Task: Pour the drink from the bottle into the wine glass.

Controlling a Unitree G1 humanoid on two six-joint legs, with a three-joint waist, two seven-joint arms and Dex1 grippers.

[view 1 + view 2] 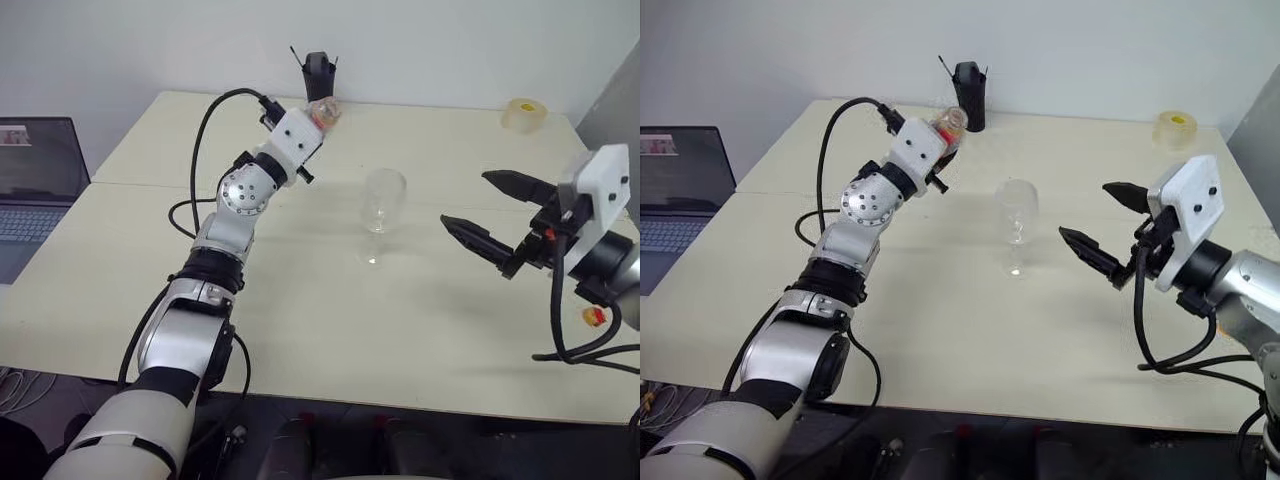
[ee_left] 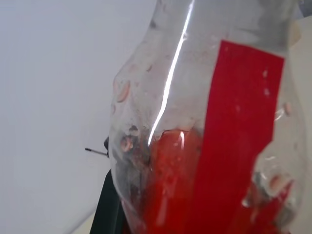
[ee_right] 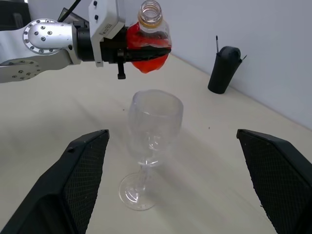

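1. My left gripper (image 3: 146,48) is clamped around the bottle (image 3: 148,36) and holds it up in the air, above the table (image 1: 300,300).
2. The bottle stands upright. Its top is open, with no cap on it.
3. The red drink (image 3: 145,57) sits in the lower part of the bottle. None has come out, as far as I can see.
4. The wine glass (image 1: 382,205) stands upright on the table, between my two arms. It looks empty.
5. In the right wrist view the bottle hangs above and a little behind the glass. It is not over the rim yet, I think.
6. My right gripper (image 1: 492,215) is wide open and holds nothing. It waits near the glass, not touching it.
7. A black cup (image 1: 968,95) stands at the far edge of the table, well away from the glass.
8. So picking up the bottle is done. What is left: bring the bottle over the glass, tip it, and pour.
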